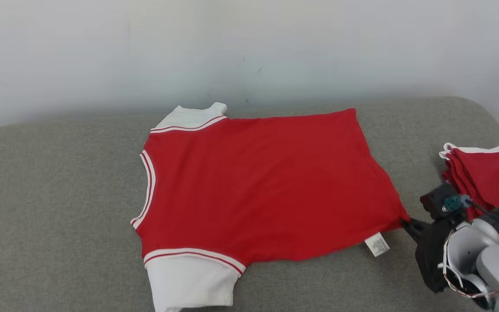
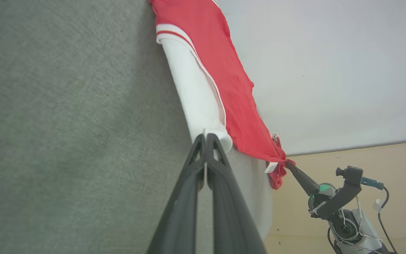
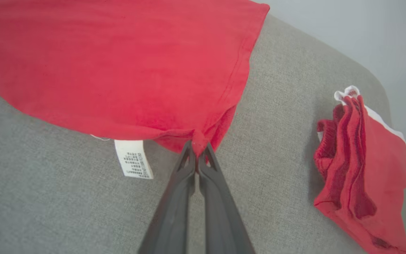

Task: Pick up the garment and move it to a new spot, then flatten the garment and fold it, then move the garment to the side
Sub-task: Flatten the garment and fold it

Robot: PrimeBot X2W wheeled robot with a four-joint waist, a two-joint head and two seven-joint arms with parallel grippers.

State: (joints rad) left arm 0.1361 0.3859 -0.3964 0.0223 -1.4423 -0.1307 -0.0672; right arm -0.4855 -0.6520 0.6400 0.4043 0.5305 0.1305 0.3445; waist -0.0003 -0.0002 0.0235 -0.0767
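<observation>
**Both grippers pinch a red shirt spread on a grey cushion**

Nearest the robot, the left gripper (image 2: 205, 137) has its two dark fingers pressed together on the cuff edge of the white sleeve (image 2: 193, 88), with a sliver of white cloth showing between them. In the head view that sleeve (image 1: 189, 281) lies at the near left corner of the shirt (image 1: 258, 186) and runs down to the bottom edge of the picture.

At the near right, the right gripper (image 3: 198, 147) is closed on the bunched hem corner of the shirt, and the red cloth puckers into a small knot at the fingertips. Just beside that corner a white label (image 3: 133, 158) hangs from the shirt's edge.

The shirt is spread almost flat across the middle of the cushion, collar to the left and hem to the right, its second white sleeve (image 1: 191, 118) at the far left corner.

Further right, apart from the shirt, a stack of folded red clothes (image 1: 487, 173) sits near the cushion's edge. Behind everything stands a pale wall (image 1: 249, 52).
</observation>
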